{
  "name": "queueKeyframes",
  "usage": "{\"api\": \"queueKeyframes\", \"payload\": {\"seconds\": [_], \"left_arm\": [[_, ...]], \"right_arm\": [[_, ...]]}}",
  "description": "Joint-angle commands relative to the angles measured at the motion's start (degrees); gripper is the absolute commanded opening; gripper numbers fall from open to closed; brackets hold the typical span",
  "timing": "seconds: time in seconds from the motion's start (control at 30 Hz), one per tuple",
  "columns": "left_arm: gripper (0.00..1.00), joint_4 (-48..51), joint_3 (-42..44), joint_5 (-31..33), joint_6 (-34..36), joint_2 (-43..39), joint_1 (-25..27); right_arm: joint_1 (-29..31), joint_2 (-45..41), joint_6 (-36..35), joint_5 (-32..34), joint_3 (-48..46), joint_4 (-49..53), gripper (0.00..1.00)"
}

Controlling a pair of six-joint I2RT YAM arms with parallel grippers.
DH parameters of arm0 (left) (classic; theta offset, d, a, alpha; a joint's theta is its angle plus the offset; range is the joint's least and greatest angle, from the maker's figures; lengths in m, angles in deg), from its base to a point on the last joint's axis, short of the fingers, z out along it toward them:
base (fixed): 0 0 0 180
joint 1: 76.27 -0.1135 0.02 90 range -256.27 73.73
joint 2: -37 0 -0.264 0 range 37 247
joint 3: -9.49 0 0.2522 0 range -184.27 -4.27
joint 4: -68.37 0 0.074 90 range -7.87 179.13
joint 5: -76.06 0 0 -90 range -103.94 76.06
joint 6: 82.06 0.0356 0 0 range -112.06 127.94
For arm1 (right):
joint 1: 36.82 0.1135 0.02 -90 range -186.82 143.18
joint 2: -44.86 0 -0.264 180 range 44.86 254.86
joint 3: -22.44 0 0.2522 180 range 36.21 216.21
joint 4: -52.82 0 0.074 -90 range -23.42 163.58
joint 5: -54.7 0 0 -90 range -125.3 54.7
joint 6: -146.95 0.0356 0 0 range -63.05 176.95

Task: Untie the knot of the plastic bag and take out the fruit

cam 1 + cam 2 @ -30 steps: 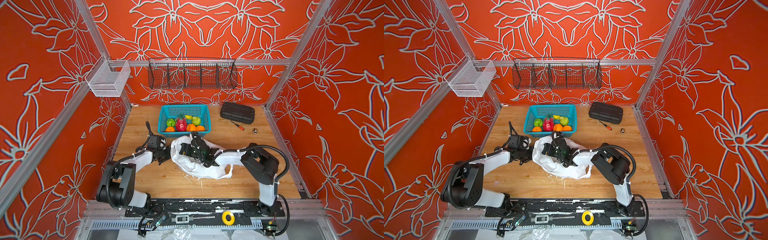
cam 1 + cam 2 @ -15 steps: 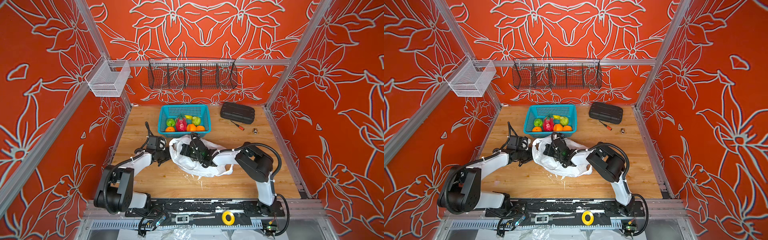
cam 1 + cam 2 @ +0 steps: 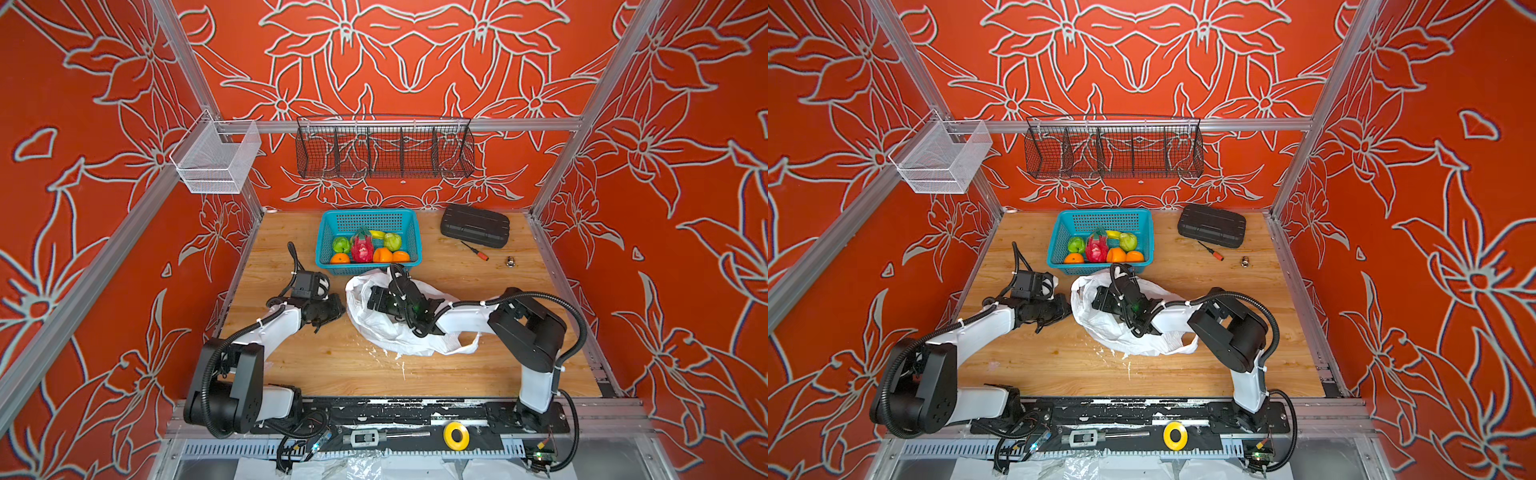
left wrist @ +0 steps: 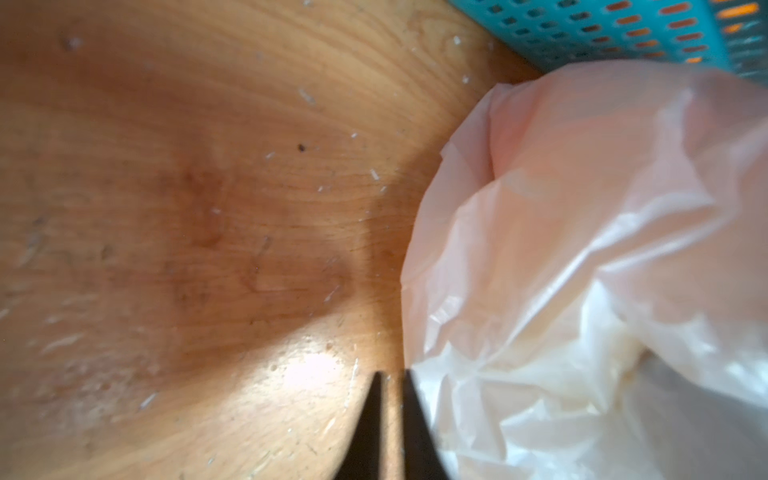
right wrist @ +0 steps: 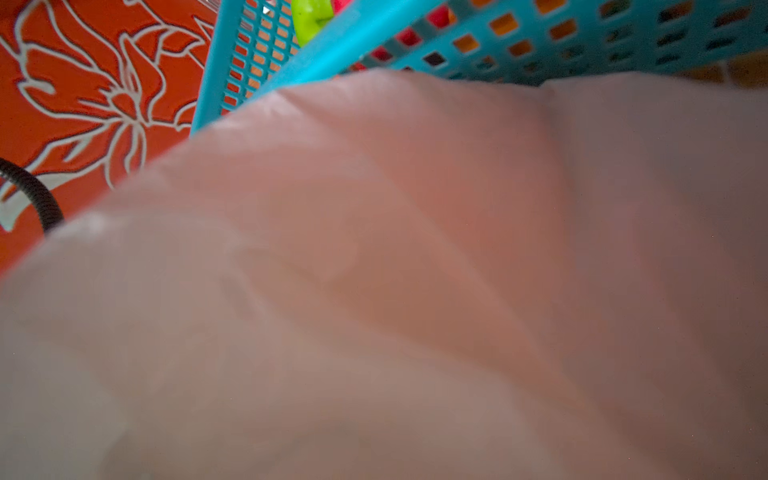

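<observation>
A pale wooden worktop (image 3: 332,365) carries everything; in the middle lies the thin, crinkled, translucent white plastic bag (image 3: 386,332) (image 3: 1108,332), slumped and open at its left end, its far edge just beside the near wall of a teal perforated plastic basket (image 3: 370,212) (image 3: 1104,212); a flat black rectangular case (image 3: 475,226) sits far right, well apart from both.

The right tool (image 3: 374,297) reaches from the right into the bag's mouth; the right wrist view shows only blurred plastic (image 5: 415,291), so I cannot tell whether it is released or clenched. The left tool (image 3: 338,307) (image 4: 390,382) rests low at the bag's left edge, its two dark fingertips (image 4: 370,415) slightly parted with bare wood between them, one tip touching the plastic (image 4: 582,249) and nothing grasped.

The fruit (image 3: 362,249), namely oranges, green pieces and a red-pink dragon fruit, lies in the basket's near half; a small red-handled screwdriver (image 3: 473,250) and a tiny metal piece (image 3: 510,261) lie near the case.
</observation>
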Motion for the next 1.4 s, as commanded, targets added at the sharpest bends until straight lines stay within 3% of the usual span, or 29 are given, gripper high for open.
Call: {"api": "queueKeyframes", "payload": {"seconds": [0.0,0.13,0.27,0.33,0.47,0.63,0.83,1.0,1.1,1.37], "left_arm": [[0.53,-2.4,-1.0,-2.9,-1.1,-1.2,-0.1],[0.77,-3.2,-3.5,-8.3,-1.9,1.9,-0.2],[0.82,-6.7,-4.1,-12.7,-4.4,5.4,-0.1],[0.72,-7.6,-4.1,-12.9,-4.9,6.5,0.0],[0.37,-8.9,-4.4,-15.0,-5.0,8.4,0.0],[0.02,-7.9,-4.6,-14.1,-4.4,8.9,0.0],[0.0,-3.2,-4.4,-6.1,-2.4,7.3,-0.1],[0.0,-0.5,-4.2,-3.7,-0.9,6.6,0.0],[0.0,-0.9,-3.5,-3.8,-0.6,5.9,0.0],[0.0,-0.6,-3.8,-5.6,0.2,6.6,0.0]], "right_arm": [[-0.5,-0.3,0.9,0.5,-0.4,-1.4,0.76],[-0.5,0.0,1.5,-1.0,-0.2,-1.4,0.79],[-0.6,0.7,4.2,-3.0,-1.9,-6.2,0.77],[-0.5,1.0,6.1,-4.3,-2.3,-8.4,0.77],[-0.5,1.5,9.4,-5.9,-2.2,-9.8,0.78],[-0.6,1.2,9.7,-5.6,-2.1,-9.2,0.8],[-0.8,-2.0,8.3,-2.5,-4.1,-5.5,0.88],[-1.6,-3.3,7.3,-0.5,-5.0,-3.6,0.89],[-1.8,-2.4,6.7,-1.5,-5.0,-5.2,0.82],[-1.9,3.7,8.3,-4.3,0.5,-4.2,0.86]]}}
